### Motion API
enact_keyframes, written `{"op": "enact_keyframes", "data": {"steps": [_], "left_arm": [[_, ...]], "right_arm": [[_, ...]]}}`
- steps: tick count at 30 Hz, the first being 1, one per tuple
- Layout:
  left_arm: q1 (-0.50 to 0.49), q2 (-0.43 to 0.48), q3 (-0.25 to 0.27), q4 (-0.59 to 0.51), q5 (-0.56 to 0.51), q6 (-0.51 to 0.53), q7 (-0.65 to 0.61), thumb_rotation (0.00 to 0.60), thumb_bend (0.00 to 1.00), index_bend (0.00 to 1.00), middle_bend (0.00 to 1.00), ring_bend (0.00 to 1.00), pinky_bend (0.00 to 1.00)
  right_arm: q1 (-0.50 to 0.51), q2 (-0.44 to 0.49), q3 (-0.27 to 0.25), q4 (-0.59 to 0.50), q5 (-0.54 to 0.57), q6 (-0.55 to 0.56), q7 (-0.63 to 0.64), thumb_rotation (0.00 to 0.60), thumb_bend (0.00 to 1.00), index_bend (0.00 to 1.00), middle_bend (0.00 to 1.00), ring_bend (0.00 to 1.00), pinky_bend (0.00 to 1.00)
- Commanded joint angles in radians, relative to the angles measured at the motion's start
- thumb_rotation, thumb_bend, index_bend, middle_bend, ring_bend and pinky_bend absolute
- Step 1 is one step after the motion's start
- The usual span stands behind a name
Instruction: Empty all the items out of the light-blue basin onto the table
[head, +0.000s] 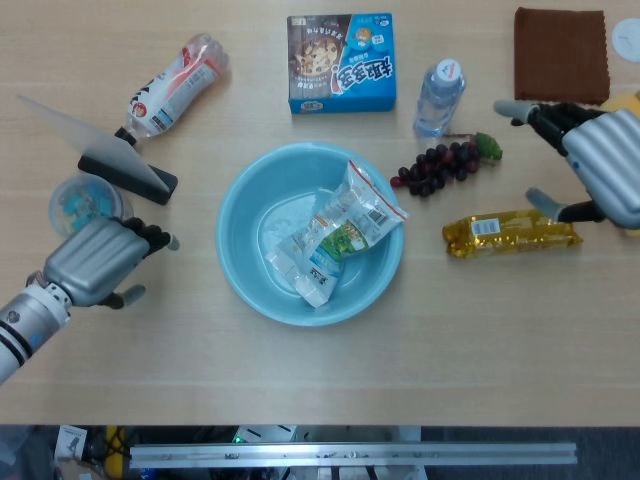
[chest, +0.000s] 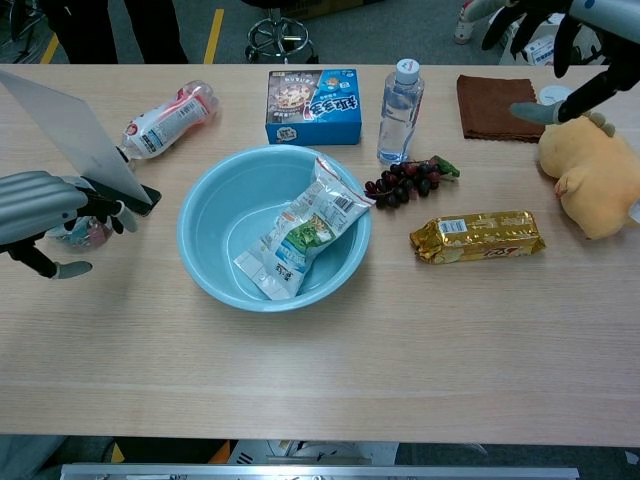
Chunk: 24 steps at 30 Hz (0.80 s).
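The light-blue basin stands in the middle of the table. One snack bag lies in it: a white and green one with a clear part and a red edge. My left hand hovers left of the basin, a hand's width off, its fingers half curled, thumb apart, holding nothing. My right hand is raised at the far right, fingers spread and empty, away from the basin.
Right of the basin lie dark grapes and a gold packet. Behind stand a water bottle, a cookie box and a brown cloth. A plush toy, a plastic cup, a grey panel and a lying bottle flank them.
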Motion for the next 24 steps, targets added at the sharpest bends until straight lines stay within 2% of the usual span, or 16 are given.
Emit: {"op": "enact_keyframes", "data": {"steps": [1, 9, 24], "left_arm": [[-0.009, -0.015, -0.011, 0.020, -0.034, -0.021, 0.008, 0.600, 0.31, 0.25, 0.31, 0.30, 0.45], [-0.033, -0.053, -0.027, 0.045, -0.095, -0.068, -0.008, 0.600, 0.31, 0.24, 0.31, 0.30, 0.45], [-0.088, -0.103, -0.047, 0.036, -0.105, -0.106, -0.081, 0.600, 0.31, 0.24, 0.30, 0.30, 0.45]], "right_arm": [[-0.004, 0.004, -0.001, 0.001, -0.005, 0.004, 0.006, 0.600, 0.23, 0.17, 0.30, 0.31, 0.51], [-0.014, 0.009, -0.005, 0.005, -0.009, 0.010, 0.019, 0.600, 0.23, 0.17, 0.30, 0.31, 0.51], [-0.030, 0.010, -0.008, 0.021, -0.006, 0.020, 0.036, 0.600, 0.23, 0.17, 0.30, 0.31, 0.51]]}}
